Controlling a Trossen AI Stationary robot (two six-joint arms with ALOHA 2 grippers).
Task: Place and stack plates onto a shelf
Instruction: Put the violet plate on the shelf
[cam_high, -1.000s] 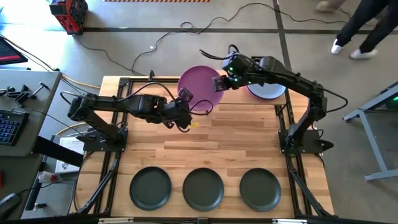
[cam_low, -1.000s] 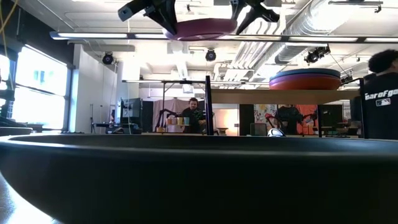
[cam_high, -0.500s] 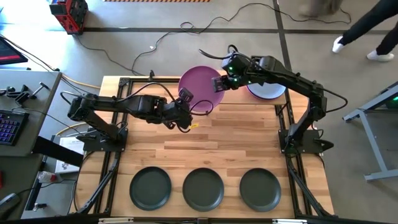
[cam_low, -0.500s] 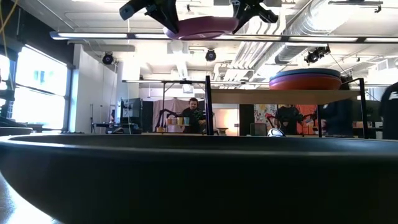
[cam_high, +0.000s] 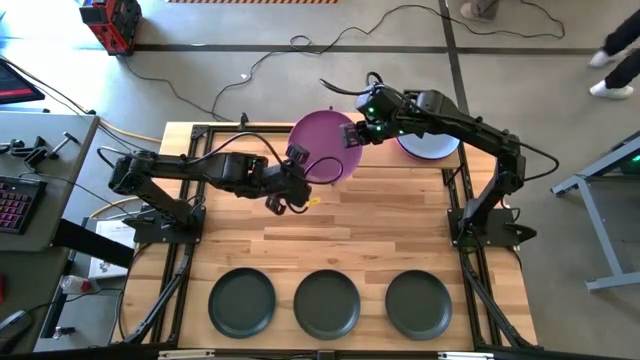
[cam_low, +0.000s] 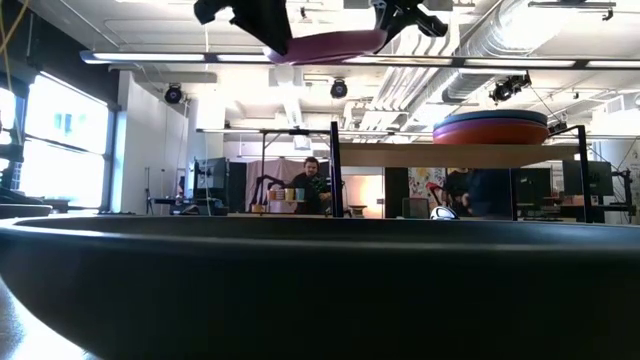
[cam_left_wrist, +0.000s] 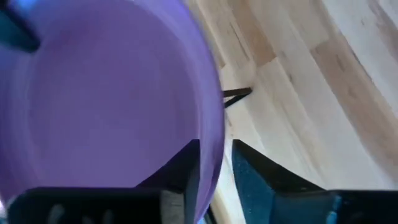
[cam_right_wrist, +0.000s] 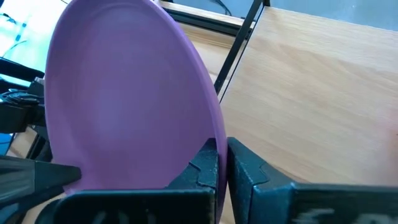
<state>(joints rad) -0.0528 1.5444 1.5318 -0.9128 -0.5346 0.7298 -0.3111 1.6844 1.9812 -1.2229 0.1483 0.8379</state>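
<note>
A purple plate (cam_high: 325, 146) hangs in the air over the table's far middle, between both grippers. My left gripper (cam_high: 297, 159) is opening on its left side and my right gripper (cam_high: 352, 133) is shut on its right side. In the low view the purple plate (cam_low: 328, 44) sits well above the shelf (cam_low: 420, 156). On the shelf's right half rests a stack of plates (cam_low: 490, 128), orange-red below and pale blue-grey on top (cam_high: 430, 142). The shelf board (cam_right_wrist: 311, 81) lies just beyond the carried plate. My left gripper's two fingers are parting around the purple plate's rim (cam_left_wrist: 212, 134), one above and one below, slanting down from the table's left. The plate is lifted clear and about level. My right gripper (cam_right_wrist: 222, 149) pinches the opposite rim (cam_right_wrist: 217, 134), coming from the table's right.
Three dark grey-black plates lie in a row along the table's near edge (cam_high: 241, 302) (cam_high: 327, 303) (cam_high: 419, 304); one dark rim (cam_low: 320, 280) fills the bottom of the low view. Bare planks (cam_high: 380, 230) lie between them and the arms. People stand in the room beyond the table.
The purple plate has stayed about where it was, while my right gripper has shut on it and my left has begun to open. A person has walked across the floor beyond the table.
</note>
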